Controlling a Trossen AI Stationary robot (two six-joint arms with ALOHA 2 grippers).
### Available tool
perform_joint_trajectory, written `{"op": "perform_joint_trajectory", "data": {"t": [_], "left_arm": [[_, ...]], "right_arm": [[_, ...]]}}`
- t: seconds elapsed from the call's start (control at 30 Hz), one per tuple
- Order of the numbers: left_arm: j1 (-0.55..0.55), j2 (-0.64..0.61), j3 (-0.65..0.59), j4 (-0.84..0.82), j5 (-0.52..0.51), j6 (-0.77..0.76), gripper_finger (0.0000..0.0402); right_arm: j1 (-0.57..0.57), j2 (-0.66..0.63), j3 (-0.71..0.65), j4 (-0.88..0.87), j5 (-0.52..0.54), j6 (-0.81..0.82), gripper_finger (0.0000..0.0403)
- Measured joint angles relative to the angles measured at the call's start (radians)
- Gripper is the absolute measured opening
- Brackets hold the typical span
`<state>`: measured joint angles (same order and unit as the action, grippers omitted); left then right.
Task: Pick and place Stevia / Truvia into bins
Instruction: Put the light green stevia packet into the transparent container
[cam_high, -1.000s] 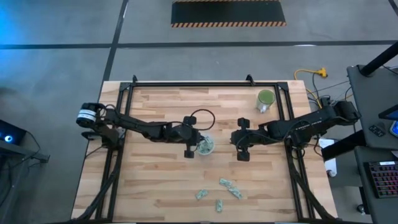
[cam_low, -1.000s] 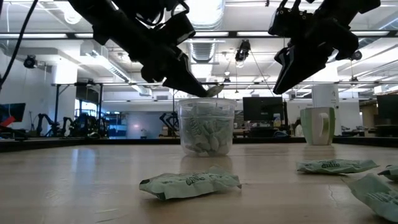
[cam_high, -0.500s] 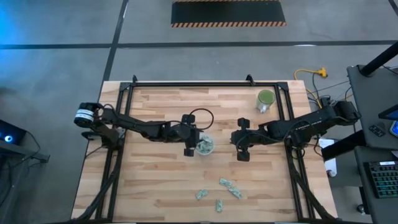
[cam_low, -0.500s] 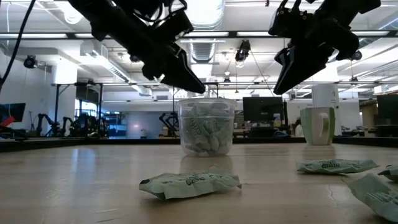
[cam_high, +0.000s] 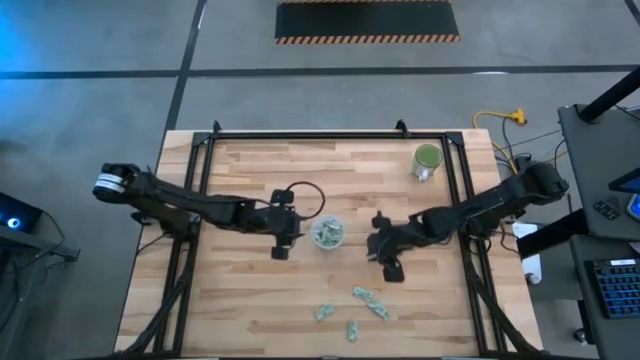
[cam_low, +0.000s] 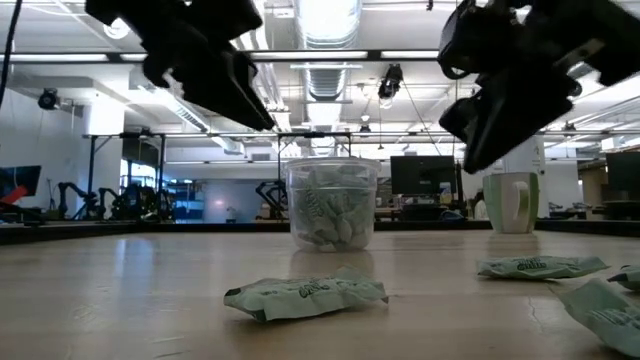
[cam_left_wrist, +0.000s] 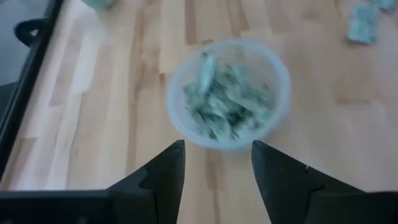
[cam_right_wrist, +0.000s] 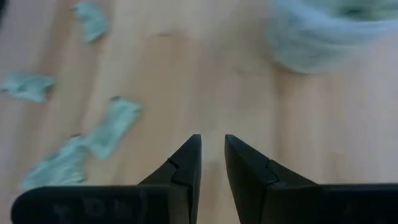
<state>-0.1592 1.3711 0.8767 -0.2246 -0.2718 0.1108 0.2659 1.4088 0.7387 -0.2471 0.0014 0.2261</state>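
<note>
The bin, a round clear cup (cam_high: 327, 233) (cam_low: 332, 215) filled with pale green Stevia packets (cam_left_wrist: 227, 99), stands mid-table. My left gripper (cam_high: 292, 230) (cam_left_wrist: 217, 146) hangs open and empty just left of the cup and above the level of its rim (cam_low: 265, 122). My right gripper (cam_high: 374, 250) (cam_right_wrist: 212, 146) is right of the cup and tips down over bare wood; its fingers are a narrow gap apart with nothing between them. Several loose packets (cam_high: 368, 300) (cam_right_wrist: 115, 124) lie flat near the table's near edge.
A green mug with a white handle (cam_high: 427, 160) (cam_low: 511, 202) stands at the far right. A black frame (cam_high: 330, 135) runs along the table's far and side edges. Bare wood lies between the cup and the loose packets (cam_low: 305, 295).
My left gripper held a packet over the cup's rim, let it go, then drew back toward the table's left edge and rose. My right gripper has moved toward the near edge and down, tipping further downward toward the loose packets.
</note>
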Motion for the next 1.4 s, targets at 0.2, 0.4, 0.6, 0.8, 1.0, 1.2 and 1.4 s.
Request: {"op": "perform_joint_trajectory", "data": {"t": [0.2,0.4,0.6,0.8,1.0,1.2,1.4], "left_arm": [[-0.021,-0.05,-0.034,-0.015,0.0,0.0,0.0169],[-0.021,-0.056,-0.051,-0.019,0.0,0.0,0.0169],[-0.02,-0.059,-0.066,-0.02,0.0,0.001,0.0169],[-0.02,-0.059,-0.069,-0.023,-0.001,0.005,0.0169],[-0.02,-0.059,-0.08,-0.034,-0.001,0.007,0.0169],[-0.02,-0.059,-0.08,-0.064,-0.002,0.002,0.0169],[-0.02,-0.065,-0.083,-0.077,-0.002,0.001,0.0169]], "right_arm": [[0.073,0.092,0.009,0.084,-0.063,0.077,0.0063],[0.137,0.162,0.032,0.108,-0.093,0.229,0.0063],[0.193,0.208,0.068,0.111,-0.097,0.376,0.0063],[0.232,0.284,0.128,0.108,-0.061,0.427,0.0063],[0.256,0.332,0.182,0.093,-0.054,0.419,0.0074],[0.26,0.318,0.208,0.055,-0.027,0.423,0.012],[0.26,0.33,0.206,-0.035,0.025,0.481,0.016]]}}
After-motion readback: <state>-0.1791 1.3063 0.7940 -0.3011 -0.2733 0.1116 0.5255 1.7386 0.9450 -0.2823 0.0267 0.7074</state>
